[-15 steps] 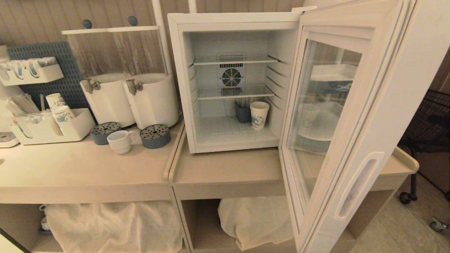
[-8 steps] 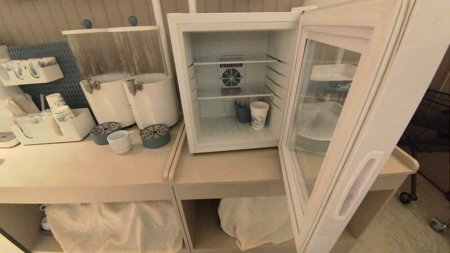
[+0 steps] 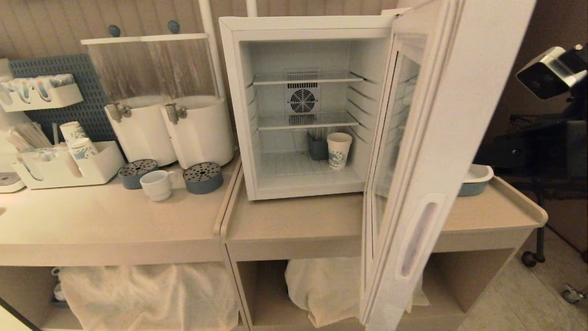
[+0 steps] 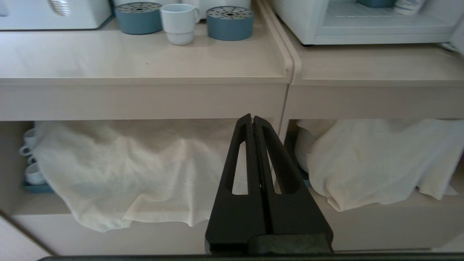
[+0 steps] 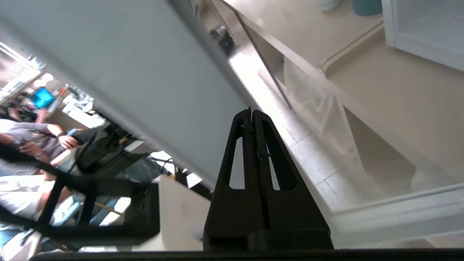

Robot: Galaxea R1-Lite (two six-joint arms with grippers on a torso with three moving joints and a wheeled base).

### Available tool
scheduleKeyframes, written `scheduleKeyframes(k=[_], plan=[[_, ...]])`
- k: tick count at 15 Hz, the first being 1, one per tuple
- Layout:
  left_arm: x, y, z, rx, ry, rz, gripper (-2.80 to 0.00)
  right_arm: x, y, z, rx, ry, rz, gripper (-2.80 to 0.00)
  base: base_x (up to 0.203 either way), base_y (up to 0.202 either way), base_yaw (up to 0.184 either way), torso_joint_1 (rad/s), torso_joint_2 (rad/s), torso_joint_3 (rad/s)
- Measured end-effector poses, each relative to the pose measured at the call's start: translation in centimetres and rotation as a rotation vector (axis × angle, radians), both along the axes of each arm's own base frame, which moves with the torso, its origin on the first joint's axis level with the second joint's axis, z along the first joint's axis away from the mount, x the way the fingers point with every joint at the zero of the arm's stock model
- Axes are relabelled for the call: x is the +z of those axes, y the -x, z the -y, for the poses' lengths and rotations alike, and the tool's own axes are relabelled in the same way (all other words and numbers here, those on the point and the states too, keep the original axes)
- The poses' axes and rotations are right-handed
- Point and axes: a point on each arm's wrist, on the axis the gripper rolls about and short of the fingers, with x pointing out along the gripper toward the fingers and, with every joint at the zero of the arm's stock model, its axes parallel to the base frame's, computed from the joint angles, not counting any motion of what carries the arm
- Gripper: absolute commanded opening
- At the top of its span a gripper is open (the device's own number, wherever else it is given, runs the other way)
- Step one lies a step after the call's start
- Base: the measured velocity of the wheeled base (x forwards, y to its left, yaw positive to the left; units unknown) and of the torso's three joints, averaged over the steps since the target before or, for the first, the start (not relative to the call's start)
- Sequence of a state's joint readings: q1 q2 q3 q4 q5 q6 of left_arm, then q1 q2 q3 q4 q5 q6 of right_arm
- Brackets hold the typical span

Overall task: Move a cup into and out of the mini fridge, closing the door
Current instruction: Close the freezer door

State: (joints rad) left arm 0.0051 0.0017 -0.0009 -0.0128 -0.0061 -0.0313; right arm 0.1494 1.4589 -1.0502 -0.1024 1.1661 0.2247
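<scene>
1. Small plain white squat cup point(image 3: 157, 185) sits on the beige counter point(image 3: 105, 220), between two round blue-grey perforated drip trays point(image 3: 202, 177), in front of the white cylindrical drink dispensers point(image 3: 197, 131). Nothing touches it. It shows a small side handle in the head view.
2. White boxy mini fridge point(image 3: 303, 108) stands open; large pale framed glass door point(image 3: 413, 151) is swung out toward the camera, roughly edge-on.
3. Inside on the fridge floor: a paper cup with blue print point(image 3: 339, 150) beside a small dark blue-grey container point(image 3: 317, 148). White cup is not in there.
4. Right gripper point(image 5: 251, 115): fingers clenched together, empty, tips right at the outer face of the door. Whether they touch it, can't tell.
5. Left gripper point(image 4: 252, 121): clenched, empty, parked low in front of the counter's lower shelf with draped white cloths point(image 4: 119, 170).
6. Judgement: door looks mid-way to closing. From what shows, cup is out of the fridge; left is at least shutting the door.
7. Text: no readable brand or label in any view; door's top edge lettering not legible here.
</scene>
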Motion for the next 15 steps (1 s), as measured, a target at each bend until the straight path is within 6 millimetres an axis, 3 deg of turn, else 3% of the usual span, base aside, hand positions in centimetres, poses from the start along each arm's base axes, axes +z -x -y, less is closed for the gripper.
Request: scheduleKeyframes(k=[4,9,12,15], plan=[[0.0,0.0,0.0,0.001,0.0,0.0,-2.8,1.7,-1.3,-3.6,-0.143,0.016,-0.06,-2.8,0.0,0.0,0.0,0.0,0.0,0.0],[0.0,0.0,0.0,0.001,0.001,0.0,-2.8,3.9,-6.4,-8.4,-0.435,-0.004,-0.128,-2.8,0.0,0.0,0.0,0.0,0.0,0.0],[0.0,0.0,0.0,0.001,0.001,-0.001,-2.8,3.0,-10.2,-10.7,-0.599,0.047,-0.147,-2.8,0.0,0.0,0.0,0.0,0.0,0.0],[0.0,0.0,0.0,0.001,0.002,-0.001,-2.8,0.2,-13.8,-12.2,-0.778,0.126,-0.135,-2.8,0.0,0.0,0.0,0.0,0.0,0.0]])
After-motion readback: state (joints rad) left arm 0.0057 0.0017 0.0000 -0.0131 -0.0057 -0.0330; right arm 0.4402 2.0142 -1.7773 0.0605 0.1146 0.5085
